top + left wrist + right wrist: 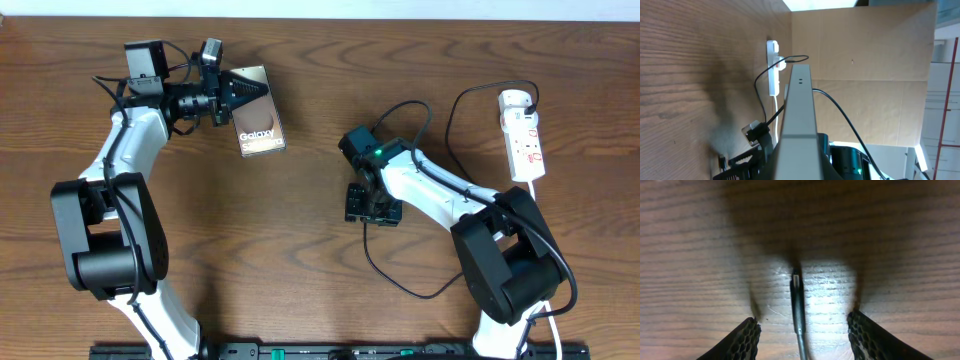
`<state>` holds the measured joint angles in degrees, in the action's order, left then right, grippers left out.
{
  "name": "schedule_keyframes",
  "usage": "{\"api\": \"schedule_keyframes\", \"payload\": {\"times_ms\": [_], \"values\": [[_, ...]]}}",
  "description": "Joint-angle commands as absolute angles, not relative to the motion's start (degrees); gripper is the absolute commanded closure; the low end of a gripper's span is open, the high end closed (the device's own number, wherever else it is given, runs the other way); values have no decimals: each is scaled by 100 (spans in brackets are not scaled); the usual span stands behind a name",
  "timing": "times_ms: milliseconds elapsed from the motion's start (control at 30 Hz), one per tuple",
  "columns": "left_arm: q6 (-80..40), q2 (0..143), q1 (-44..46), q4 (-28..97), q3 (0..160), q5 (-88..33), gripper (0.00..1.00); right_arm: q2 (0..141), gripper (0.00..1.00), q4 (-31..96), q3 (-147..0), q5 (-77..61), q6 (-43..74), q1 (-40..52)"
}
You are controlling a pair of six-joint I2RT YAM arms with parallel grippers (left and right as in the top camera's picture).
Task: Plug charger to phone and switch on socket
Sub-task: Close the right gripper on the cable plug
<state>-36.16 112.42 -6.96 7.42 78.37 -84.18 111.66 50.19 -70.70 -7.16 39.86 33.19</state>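
Black honeycomb pads (pixel 747 337) of my right gripper (pixel 805 332) fill the lower corners of the wrist view, spread apart. Between them, at lower centre, lies the charger (pixel 797 295), a thin black cable with a small plug tip. It lies flat on the brown wooden table (pixel 890 240), clear of both pads. Overhead, at upper left, my left gripper (pixel 238 92) is pinching the phone (pixel 262 120), a bronze-brown slab lettered "Galaxy". At far right lies the socket (pixel 524 135), a narrow white power strip.
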Motion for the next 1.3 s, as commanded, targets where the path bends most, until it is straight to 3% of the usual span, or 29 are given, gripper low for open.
{"api": "schedule_keyframes", "payload": {"times_ms": [0,700,1267], "values": [[-3575,11227,-698,714,7887,-8737,93,11292,44,5009,-7039,-637,3957,3343],[-3575,11225,-698,714,7887,-8739,93,11292,73,5009,-7039,-637,3957,3343],[-3575,11227,-698,714,7887,-8737,93,11292,80,5035,-7039,-639,3959,3343]]}}
